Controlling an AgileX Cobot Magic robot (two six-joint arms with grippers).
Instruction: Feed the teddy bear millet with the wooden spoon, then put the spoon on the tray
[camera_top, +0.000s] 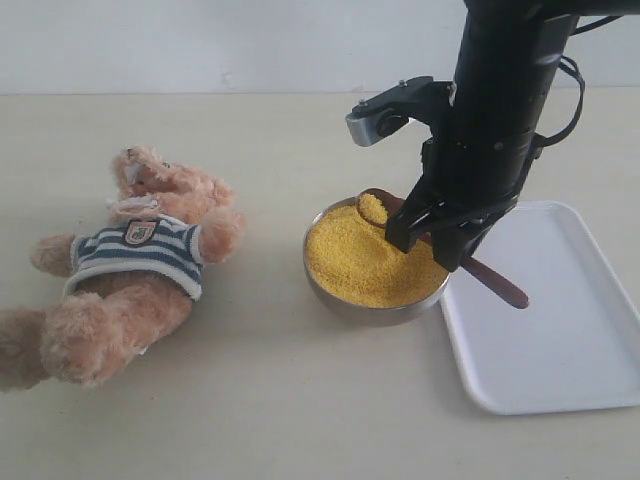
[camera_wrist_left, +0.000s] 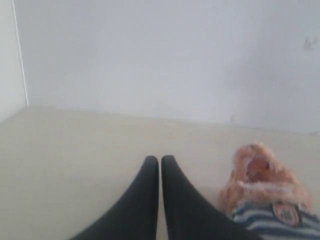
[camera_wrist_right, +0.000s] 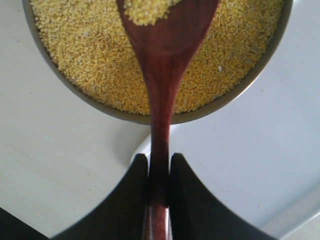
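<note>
**A:** Where is the small dark reddish-brown wooden spoon (camera_top: 497, 283)?

**B:** The right gripper (camera_top: 428, 248) has its fingers closed on the slim handle. The spoon's oval end rides above the round metal bowl (camera_top: 350, 305) of fine bright yellow millet (camera_top: 370, 262), near the bowl's twelve o'clock edge, and carries a small heap of the grains. The handle slants off toward four o'clock, over the flat white rectangular tray (camera_top: 570, 330).

**A:** And the fluffy light-brown teddy bear (camera_top: 130, 260) in the striped shirt?

**B:** It lies on the pale table (camera_top: 280, 400) at nine o'clock from the bowl, well apart, with its head toward one o'clock. The left gripper (camera_wrist_left: 160, 162) points level, well away from its head, fingertips pressed together, holding nothing.

**A:** What could go wrong from here?

**B:** The carry looks like the main risk. The load sits loose and shallow, so any tilt or jolt on the way to nine o'clock would scatter grains over the table. The grip is around the middle of the spoon, but a small wrist roll would still swing the tip. The bear's face also lies low and sideways, so the spoon might press into the fur or tip early.

**A:** And the tray?

**B:** It is just beside the bowl at three o'clock. A careless swing back could knock the bowl.
</note>
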